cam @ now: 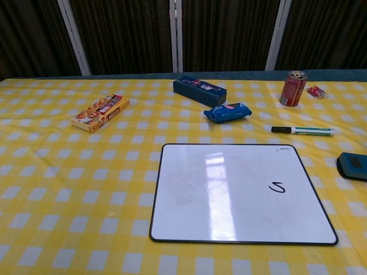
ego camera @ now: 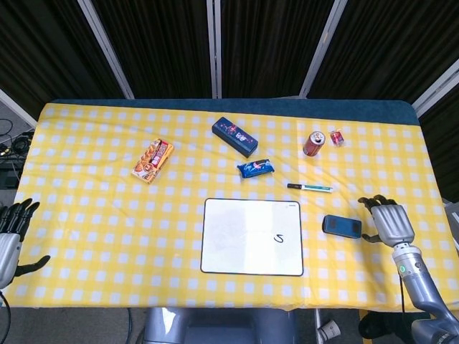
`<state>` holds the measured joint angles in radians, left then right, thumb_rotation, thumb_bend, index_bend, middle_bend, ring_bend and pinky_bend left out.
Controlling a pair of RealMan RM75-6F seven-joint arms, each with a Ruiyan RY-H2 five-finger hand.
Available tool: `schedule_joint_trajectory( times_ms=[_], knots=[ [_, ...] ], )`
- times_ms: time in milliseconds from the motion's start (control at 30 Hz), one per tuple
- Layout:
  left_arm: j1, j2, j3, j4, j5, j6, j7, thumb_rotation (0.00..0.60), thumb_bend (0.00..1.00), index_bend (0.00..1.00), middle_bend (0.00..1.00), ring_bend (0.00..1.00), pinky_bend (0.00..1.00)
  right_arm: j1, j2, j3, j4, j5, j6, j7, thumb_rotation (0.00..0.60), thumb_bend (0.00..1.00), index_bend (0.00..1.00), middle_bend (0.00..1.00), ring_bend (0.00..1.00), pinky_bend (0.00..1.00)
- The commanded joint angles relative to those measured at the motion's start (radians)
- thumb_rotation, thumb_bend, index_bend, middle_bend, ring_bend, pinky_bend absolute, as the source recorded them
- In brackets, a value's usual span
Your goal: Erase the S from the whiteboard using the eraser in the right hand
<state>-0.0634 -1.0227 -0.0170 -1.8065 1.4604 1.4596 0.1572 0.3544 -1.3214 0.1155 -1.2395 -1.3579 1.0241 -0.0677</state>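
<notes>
A white whiteboard (ego camera: 237,223) (cam: 223,189) lies near the table's front edge, with a black S (ego camera: 280,239) (cam: 277,187) drawn at its right side. To the right of the board lies the dark blue eraser (ego camera: 341,226) (cam: 352,165), flat on the cloth. My right hand (ego camera: 388,218) hovers just right of the eraser, fingers spread, holding nothing. At the table's front left corner my left hand (ego camera: 10,235) stays with its fingers apart and empty. The chest view shows neither hand.
A marker pen (ego camera: 310,187) (cam: 302,130) lies behind the board. Further back are a red can (ego camera: 313,143) (cam: 293,88), a small red packet (ego camera: 336,137), a blue snack pack (ego camera: 255,168), a dark blue box (ego camera: 234,135) and an orange snack box (ego camera: 153,160).
</notes>
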Motion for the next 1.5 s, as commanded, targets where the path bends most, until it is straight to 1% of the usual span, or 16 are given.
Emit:
schedule_joint_trajectory(
  times_ms=[33,167,300,567,700,900,1000,1100,1200,1300,1400,1500],
  knots=[
    [-0.001,-0.002,0.000,-0.003,-0.001,0.000,0.005,0.600,0.00,0.00,0.00,0.00,0.00,0.003,-0.004,-0.006,-0.014,0.009,-0.007,-0.002,0.600,0.00,0.31,0.36,0.25,0.36],
    [-0.001,-0.002,0.000,-0.004,-0.003,-0.002,0.006,0.600,0.00,0.00,0.00,0.00,0.00,0.002,-0.007,-0.017,-0.047,0.003,0.004,-0.022,0.600,0.00,0.31,0.37,0.25,0.36],
    [-0.002,-0.001,0.001,-0.003,-0.001,-0.003,0.002,0.600,0.00,0.00,0.00,0.00,0.00,0.005,-0.023,-0.021,-0.048,0.010,0.007,-0.040,0.600,0.00,0.31,0.37,0.25,0.36],
    [-0.001,0.001,0.000,0.001,0.002,0.003,-0.005,0.600,0.00,0.00,0.00,0.00,0.00,0.018,-0.088,-0.024,0.026,0.033,0.004,-0.105,0.600,0.00,0.31,0.38,0.26,0.36],
    [0.000,0.005,-0.001,0.002,0.000,0.002,-0.015,0.600,0.00,0.00,0.00,0.00,0.00,0.026,-0.109,-0.022,0.045,0.039,0.000,-0.105,0.600,0.00,0.32,0.39,0.28,0.38],
    [-0.001,0.013,0.000,-0.002,0.000,-0.003,-0.032,0.600,0.00,0.00,0.00,0.00,0.00,0.035,-0.140,-0.026,0.077,0.032,0.005,-0.107,0.600,0.00,0.34,0.44,0.34,0.44],
    [0.000,0.015,0.002,-0.003,0.002,-0.002,-0.035,0.600,0.00,0.00,0.00,0.00,0.00,0.040,-0.153,-0.027,0.088,0.033,0.004,-0.115,0.600,0.03,0.38,0.47,0.36,0.47],
    [-0.002,0.016,0.001,-0.001,-0.001,-0.005,-0.039,0.600,0.00,0.00,0.00,0.00,0.00,0.044,-0.153,-0.024,0.079,0.038,0.002,-0.121,0.600,0.11,0.44,0.52,0.41,0.50],
    [-0.005,0.016,0.000,0.001,-0.006,-0.013,-0.040,0.600,0.00,0.00,0.00,0.00,0.00,0.047,-0.135,-0.016,0.032,0.017,0.034,-0.118,0.600,0.18,0.47,0.54,0.43,0.53],
    [-0.007,0.016,-0.002,0.002,-0.010,-0.016,-0.040,0.600,0.00,0.00,0.00,0.00,0.00,0.050,-0.113,-0.016,-0.017,-0.007,0.055,-0.103,0.600,0.23,0.48,0.55,0.44,0.53],
    [-0.016,0.013,-0.006,0.005,-0.023,-0.032,-0.038,0.600,0.00,0.00,0.00,0.00,0.00,0.078,-0.049,-0.026,-0.156,-0.082,0.059,-0.077,0.600,0.26,0.49,0.55,0.44,0.53],
    [-0.024,0.010,-0.010,0.004,-0.037,-0.048,-0.034,0.600,0.00,0.00,0.00,0.00,0.00,0.123,-0.026,-0.029,-0.226,-0.126,0.029,-0.133,0.600,0.30,0.49,0.55,0.44,0.53]
  ],
)
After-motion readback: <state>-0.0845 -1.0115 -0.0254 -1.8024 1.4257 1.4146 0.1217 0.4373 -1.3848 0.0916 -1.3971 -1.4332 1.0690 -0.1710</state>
